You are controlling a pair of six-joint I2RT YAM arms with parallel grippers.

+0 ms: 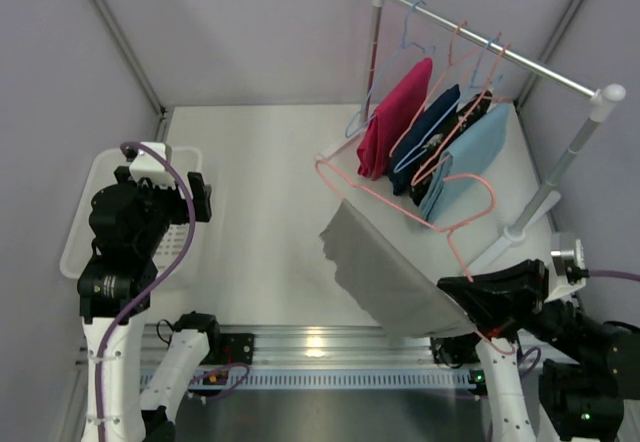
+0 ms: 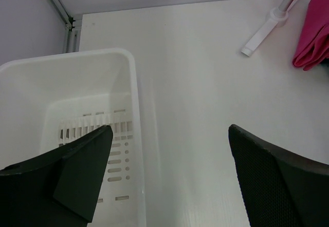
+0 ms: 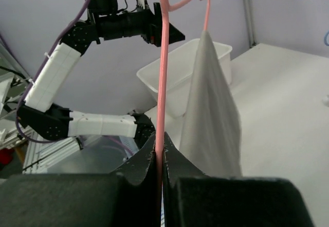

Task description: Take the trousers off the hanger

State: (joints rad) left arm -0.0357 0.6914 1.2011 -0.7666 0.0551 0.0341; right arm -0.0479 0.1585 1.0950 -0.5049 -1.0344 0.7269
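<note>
**Grey pair off the rail, but not off the hanger**

The right hand (image 3: pixel 159 157) is clamped on the pink hanger (image 3: pixel 162 57), with the grey trousers (image 3: pixel 211 109) draped over it above the worktop (image 1: pixel 260 182). Nothing is freed yet. The left hand (image 2: pixel 169 139) hangs wide open over the white bin (image 2: pixel 77 62). Only the top view shows the sky-blue trousers (image 1: pixel 470 157) on the rail (image 1: pixel 500 52). The right wrist view shows the pinch on the wire.

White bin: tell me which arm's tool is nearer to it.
Left. The left tool hangs open just above the right edge of the white bin. The right tool is across the table, shut on the pink hanger that carries the grey trousers.
</note>
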